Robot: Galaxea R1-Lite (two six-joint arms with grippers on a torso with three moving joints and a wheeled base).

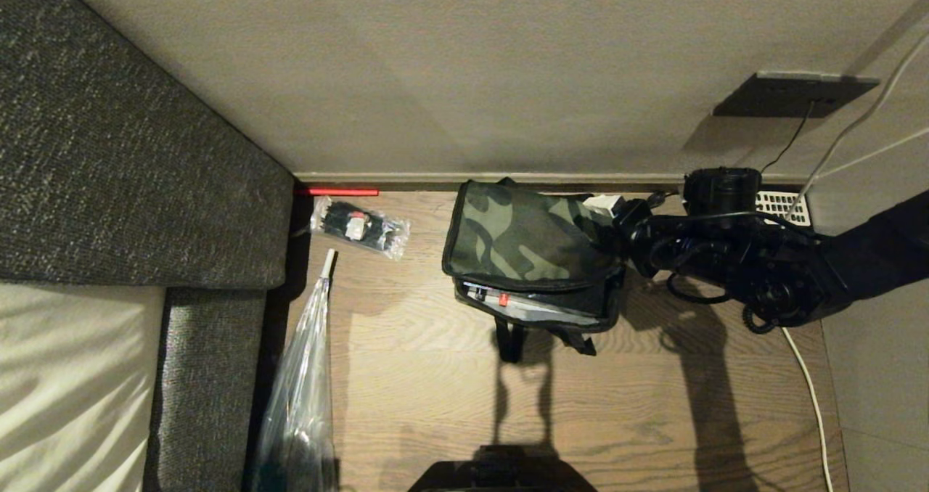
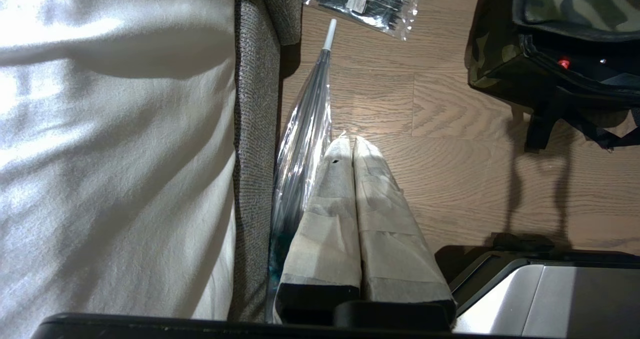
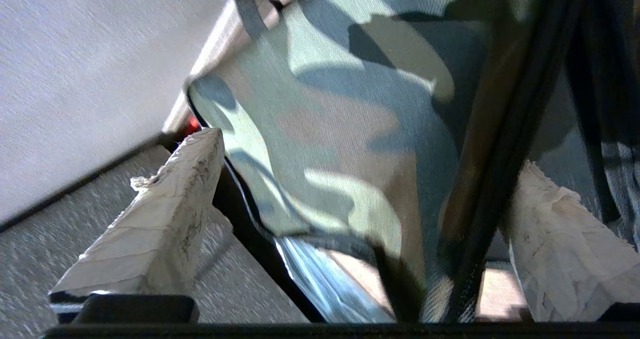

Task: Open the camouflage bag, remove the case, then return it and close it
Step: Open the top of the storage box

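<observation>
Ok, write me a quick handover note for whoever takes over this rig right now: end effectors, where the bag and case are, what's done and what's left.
Right end effector: open, fingers on either side of the lid edge of the camouflage bag, at the bag's right end.
Left end effector: shut, empty, parked over the floor beside the sofa.
Bag: on the wooden floor by the wall, lid lying over the top, front gaping.
Case: inside the bag, its edge and red mark showing in the gap.
Done: whether the case has already been out cannot be told.
Left: at least lifting the lid and opening the bag.
</observation>
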